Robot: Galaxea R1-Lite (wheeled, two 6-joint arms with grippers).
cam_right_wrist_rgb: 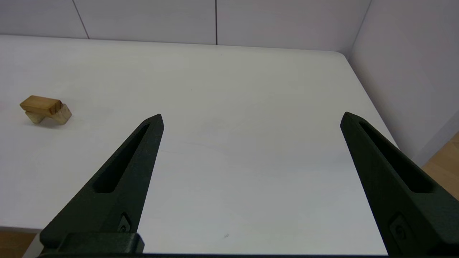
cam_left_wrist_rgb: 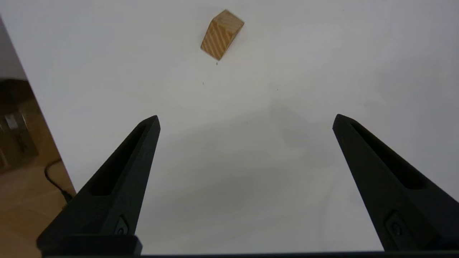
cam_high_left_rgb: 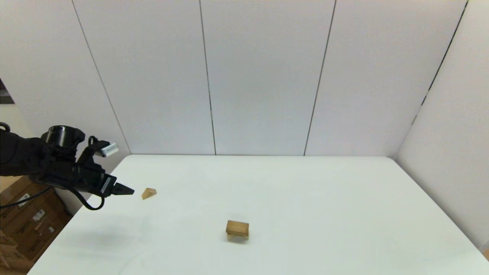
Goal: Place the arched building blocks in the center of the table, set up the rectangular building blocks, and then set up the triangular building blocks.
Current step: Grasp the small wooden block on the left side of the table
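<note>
Bench (cam_high_left_rgb: 305, 198): white, right hand (cam_right_wrist_rgb: 251, 118) off head view, spread wide, empty, seen via own wrist cam only. Left hand (cam_left_wrist_rgb: 245, 120) over bench's left edge, fingers apart, empty. Rect slab (cam_high_left_rgb: 237, 227) lies flat atop arched block (cam_high_left_rgb: 237, 237) near centre, arch mostly hidden. Triangular wedge (cam_high_left_rgb: 149, 193) just beyond left hand, long axis slanted.

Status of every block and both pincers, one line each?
Light wooden arched block: standing on the white table, near its centre.
Darker tan rectangular slab: lying flat on the arch.
Small wooden triangular wedge: alone on the table, ungripped.
Left pincer: open, empty, short of the wedge.
Right pincer: open, empty.
</note>
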